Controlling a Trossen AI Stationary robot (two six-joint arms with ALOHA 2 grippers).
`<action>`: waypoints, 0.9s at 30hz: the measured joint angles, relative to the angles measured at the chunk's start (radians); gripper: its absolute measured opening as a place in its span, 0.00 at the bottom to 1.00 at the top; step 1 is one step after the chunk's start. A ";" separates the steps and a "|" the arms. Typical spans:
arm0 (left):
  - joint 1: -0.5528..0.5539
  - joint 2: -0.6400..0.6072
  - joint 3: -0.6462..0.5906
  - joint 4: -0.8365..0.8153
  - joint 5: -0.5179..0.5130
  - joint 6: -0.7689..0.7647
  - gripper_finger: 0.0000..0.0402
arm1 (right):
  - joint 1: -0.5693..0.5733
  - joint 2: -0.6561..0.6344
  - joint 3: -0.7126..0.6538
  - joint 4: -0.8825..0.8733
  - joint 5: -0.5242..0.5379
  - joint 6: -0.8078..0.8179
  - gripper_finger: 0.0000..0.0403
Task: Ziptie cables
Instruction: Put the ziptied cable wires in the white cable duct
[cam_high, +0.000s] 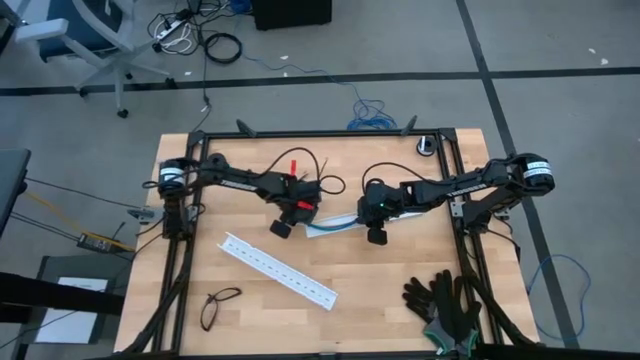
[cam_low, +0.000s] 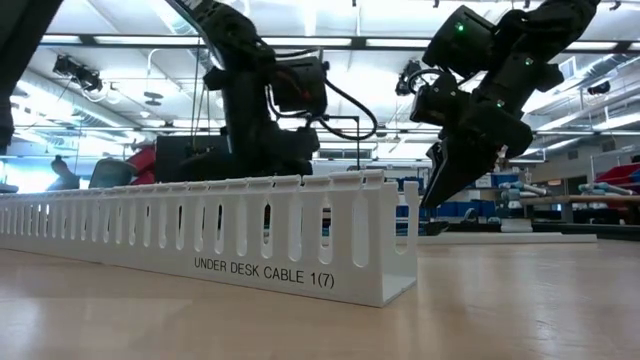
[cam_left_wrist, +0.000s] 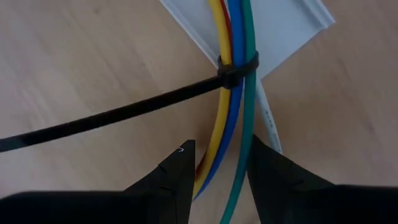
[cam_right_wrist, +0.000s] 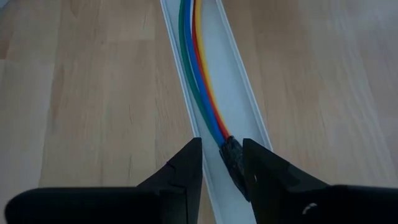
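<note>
The cables (cam_left_wrist: 233, 106), thin yellow, red, blue and green wires, lie along a flat white channel (cam_right_wrist: 239, 93) at the table's middle (cam_high: 332, 226). A black zip tie (cam_left_wrist: 236, 70) rings the bundle, and its tail (cam_left_wrist: 112, 115) trails off over the wood. My left gripper (cam_left_wrist: 221, 146) is part open around the bundle just short of the tie, at the channel's left end (cam_high: 288, 228). My right gripper (cam_right_wrist: 222, 146) is part open over the channel's middle. Its fingers stand on either side of the bundle's dark-wrapped end (cam_right_wrist: 233, 158). I cannot tell whether they touch it. My left gripper has the wire bundle (cam_left_wrist: 230, 146) between its two open fingers, a short way from the zip tie. The fingers come from above, pointing down, and lie across the wires. The wires run on from the fingers over the white channel's end.
A long white perforated rail (cam_high: 280, 270) lies slantwise near the table's front; it fills the foreground of the low view (cam_low: 250, 240). Black-framed glasses (cam_high: 220, 305) lie at the front left. Dark gloves (cam_high: 440, 300) lie at the front right. The black frame (cam_high: 330, 133) borders the table.
</note>
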 joint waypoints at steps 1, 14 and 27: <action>0.000 0.003 0.009 -0.009 0.004 0.000 0.29 | 0.000 0.000 0.000 -0.002 0.000 -0.005 0.24; 0.027 0.013 0.108 -0.132 -0.067 -0.001 0.25 | 0.000 0.000 0.000 -0.008 0.006 -0.058 0.24; 0.077 0.009 0.178 -0.229 0.168 -0.065 0.25 | -0.012 0.000 0.000 -0.011 0.006 -0.056 0.25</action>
